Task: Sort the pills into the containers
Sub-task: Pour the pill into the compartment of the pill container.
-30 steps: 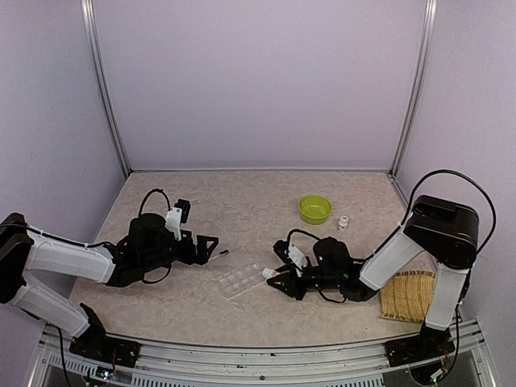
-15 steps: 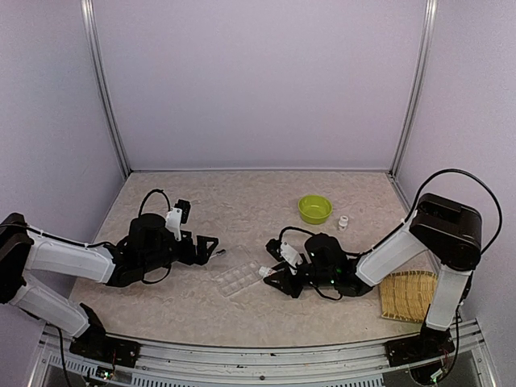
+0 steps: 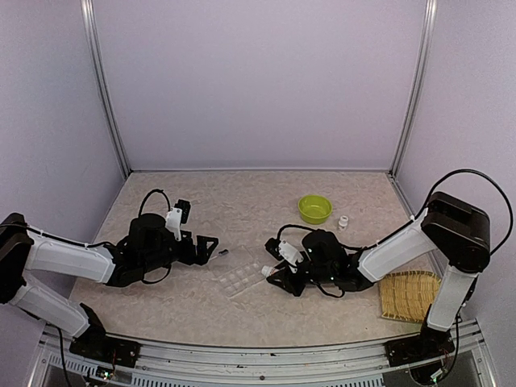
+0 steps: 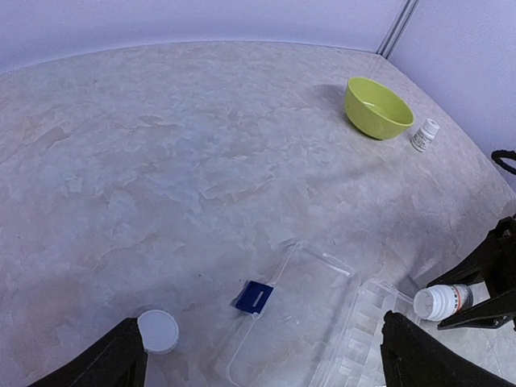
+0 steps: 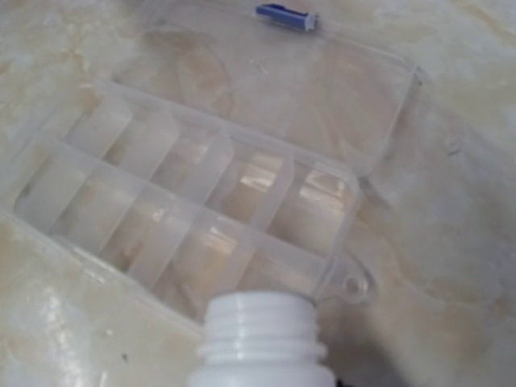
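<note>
Left gripper (image 3: 209,247): spread wide, nothing in it, low over the table just left of the pill box (image 3: 242,272).
Right gripper (image 3: 275,275): clenched on a white bottle (image 4: 441,301), open mouth just beside the box edge.
Pill box: open, between both arms; compartments (image 5: 181,211) near the bottle, lid (image 4: 294,310) flat.
White cap (image 4: 158,330): on the table near the lid.

The bowl (image 4: 379,107) is lime-green, bottle (image 5: 262,343) white, pill box (image 5: 185,205) clear with blue clasp (image 5: 286,16), table (image 4: 161,161) mottled beige.
</note>
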Tool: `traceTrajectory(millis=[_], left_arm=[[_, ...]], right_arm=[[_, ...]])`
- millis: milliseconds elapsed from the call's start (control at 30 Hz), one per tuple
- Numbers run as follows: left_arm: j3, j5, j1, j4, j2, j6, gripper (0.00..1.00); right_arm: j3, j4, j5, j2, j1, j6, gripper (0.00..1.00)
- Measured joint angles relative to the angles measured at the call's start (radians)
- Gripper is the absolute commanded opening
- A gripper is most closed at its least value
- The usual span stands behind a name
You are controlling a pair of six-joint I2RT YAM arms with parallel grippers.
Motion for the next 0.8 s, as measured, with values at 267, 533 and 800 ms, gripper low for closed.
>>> traceTrajectory(millis=[267, 533, 800], left_arm=[[0.000, 0.000, 0.000, 0.000, 0.000, 0.000, 0.99], [0.000, 0.000, 0.000, -0.001, 0.000, 0.000, 0.99], [0.000, 0.000, 0.000, -0.003, 0.000, 0.000, 0.99]], right_arm=[[0.037, -0.077, 0.010, -0.005, 0.000, -0.024, 0.00], [0.040, -0.110, 0.013, -0.017, 0.001, -0.031, 0.00], [0.040, -0.145, 0.017, -0.034, 0.001, -0.038, 0.00]])
